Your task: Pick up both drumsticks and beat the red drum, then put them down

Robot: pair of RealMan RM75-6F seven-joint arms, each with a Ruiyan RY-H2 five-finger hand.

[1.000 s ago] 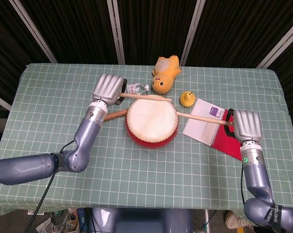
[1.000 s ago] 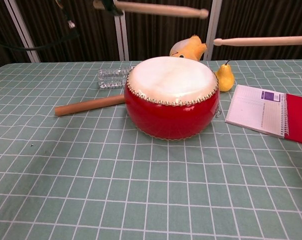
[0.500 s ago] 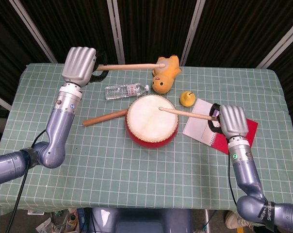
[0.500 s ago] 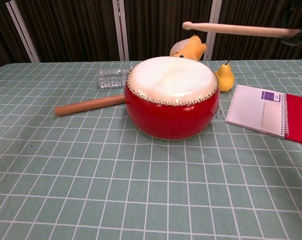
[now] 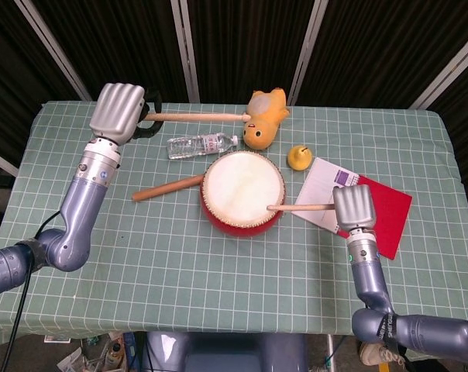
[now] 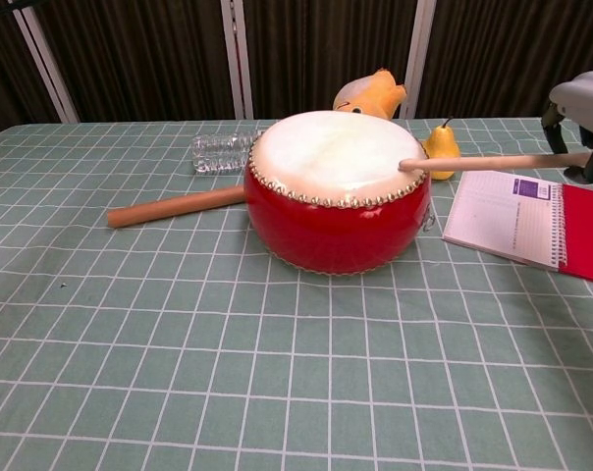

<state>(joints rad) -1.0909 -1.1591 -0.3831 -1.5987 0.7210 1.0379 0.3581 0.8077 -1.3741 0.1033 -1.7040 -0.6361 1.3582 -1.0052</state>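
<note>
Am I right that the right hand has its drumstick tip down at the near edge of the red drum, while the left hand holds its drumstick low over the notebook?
Not quite. The left hand holds its drumstick raised at the far left, its tip near the yellow plush toy, not over the notebook. The head view shows this. The right hand does have its drumstick tip at the red drum rim.

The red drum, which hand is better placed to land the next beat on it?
Probably the left hand: it holds its drumstick raised behind the red drum, free to swing down. The right hand's drumstick is already low, its tip at the drumhead's edge.
</note>
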